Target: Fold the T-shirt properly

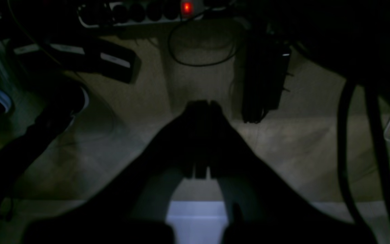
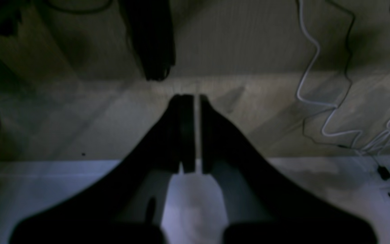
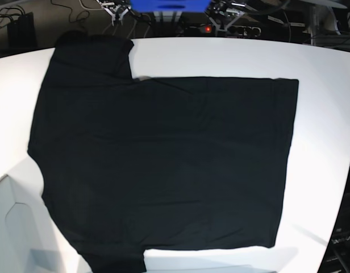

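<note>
The black T-shirt lies spread flat, plain side up, on the white table in the base view. Its sleeves are at the left and its hem at the right. No print or tag shows. Neither wrist view shows the shirt. My left gripper is shut and empty, and points past the table edge at the floor. My right gripper is shut but for a thin slit and empty, also beyond the table edge. My left gripper shows at the top of the base view.
A power strip with a red light lies on the floor behind the table, also in the base view. Black boxes and cables lie on the floor. My grippers hang just beyond the table's back edge.
</note>
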`<state>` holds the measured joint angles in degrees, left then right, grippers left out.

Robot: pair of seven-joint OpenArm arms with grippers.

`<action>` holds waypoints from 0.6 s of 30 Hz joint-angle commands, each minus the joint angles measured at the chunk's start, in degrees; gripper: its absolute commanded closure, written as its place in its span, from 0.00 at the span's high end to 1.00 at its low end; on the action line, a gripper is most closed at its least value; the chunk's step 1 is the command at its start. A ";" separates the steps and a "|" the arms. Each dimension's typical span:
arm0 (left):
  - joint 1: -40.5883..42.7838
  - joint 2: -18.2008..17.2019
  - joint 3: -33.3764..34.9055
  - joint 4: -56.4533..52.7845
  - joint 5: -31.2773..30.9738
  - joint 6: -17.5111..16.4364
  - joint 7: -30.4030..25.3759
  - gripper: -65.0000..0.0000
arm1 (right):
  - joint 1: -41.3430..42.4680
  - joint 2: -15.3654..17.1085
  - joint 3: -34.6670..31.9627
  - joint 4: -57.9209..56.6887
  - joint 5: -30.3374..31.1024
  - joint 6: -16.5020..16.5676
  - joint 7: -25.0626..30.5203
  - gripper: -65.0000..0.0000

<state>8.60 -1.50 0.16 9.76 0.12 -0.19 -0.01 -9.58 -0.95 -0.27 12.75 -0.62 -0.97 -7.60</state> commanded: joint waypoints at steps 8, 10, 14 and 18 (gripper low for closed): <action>0.59 -0.22 0.23 0.04 -0.16 -0.03 0.05 0.00 | -0.22 0.03 -0.03 0.13 0.32 1.10 -0.27 0.00; 1.11 -0.22 0.23 0.04 -0.16 -0.03 0.05 0.00 | -0.48 0.03 -0.03 0.13 0.32 1.10 -0.01 0.00; 1.47 -0.22 -0.03 0.13 -0.16 -0.03 -0.21 0.00 | -2.68 0.03 -0.03 3.73 0.32 1.10 -0.36 0.00; 1.55 -0.30 -0.03 0.13 -0.16 -0.03 -0.21 0.00 | -5.84 0.03 -0.03 8.92 0.32 1.10 -0.54 0.00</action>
<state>9.85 -1.61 0.10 9.76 -0.05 -0.19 -0.05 -14.79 -0.93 -0.27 21.76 -0.62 -0.82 -7.68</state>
